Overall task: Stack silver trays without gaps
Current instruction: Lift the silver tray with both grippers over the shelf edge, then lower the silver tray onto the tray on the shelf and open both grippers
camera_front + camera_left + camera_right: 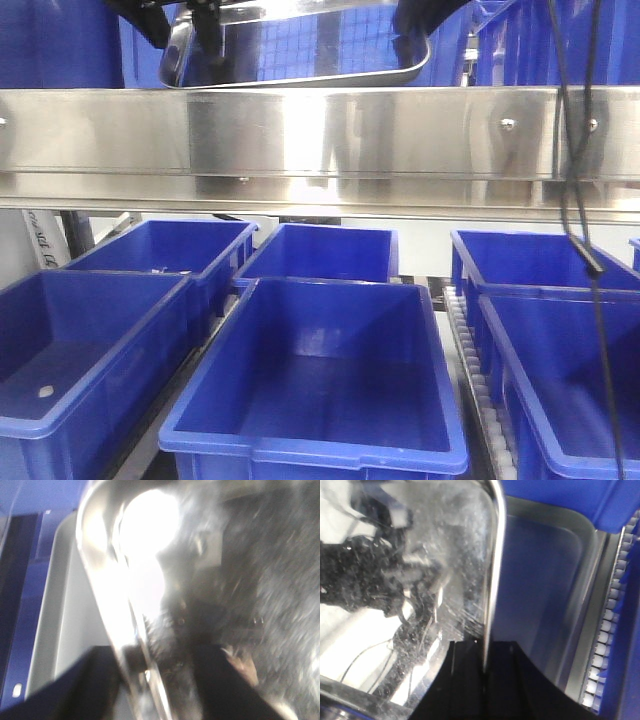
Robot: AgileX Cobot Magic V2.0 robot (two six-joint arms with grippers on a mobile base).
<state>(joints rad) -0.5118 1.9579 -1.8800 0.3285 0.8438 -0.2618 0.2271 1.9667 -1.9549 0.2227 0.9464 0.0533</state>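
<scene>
Backdrop: blue bins (310,390) stand open side up in rows across the 6 o'clock half of the front view; more blue plastic shows at 12 o'clock behind the raised tray.
Steel rail (320,130): a brushed-metal band runs from 9 o'clock to 3 o'clock, between the bins and the tray above.
Black cable (580,200): hangs down at 3 o'clock, in front of the rail.
Upper silver tray (300,50): sits at 12 o'clock in the front view, above the rail and slightly tilted. Its mirror-like wall reflects blue, and the right claw holds one short end, while the left claw is open around the other.
Left claw (205,35): sits at the tray's 9 o'clock end. In the left wrist view (155,665) the bright rim runs between the two dark fingers (75,690). The claw is open around the rim of the upper silver tray, though this view is blurred.
Right claw (415,25): sits at the tray's 3 o'clock end. In the right wrist view (484,652) the thin rim enters edge-on between the black fingers (460,680), which are closed on it.
Lower silver tray (545,590): lies at 3 o'clock of the gripped rim in the right wrist view, with its floor reflecting blue. In the left wrist view it appears at 9 o'clock (60,620). Whether the two trays touch cannot be told.
Roller track (615,620): a row of white rollers at the 3 o'clock edge, just beside the lower silver tray.
</scene>
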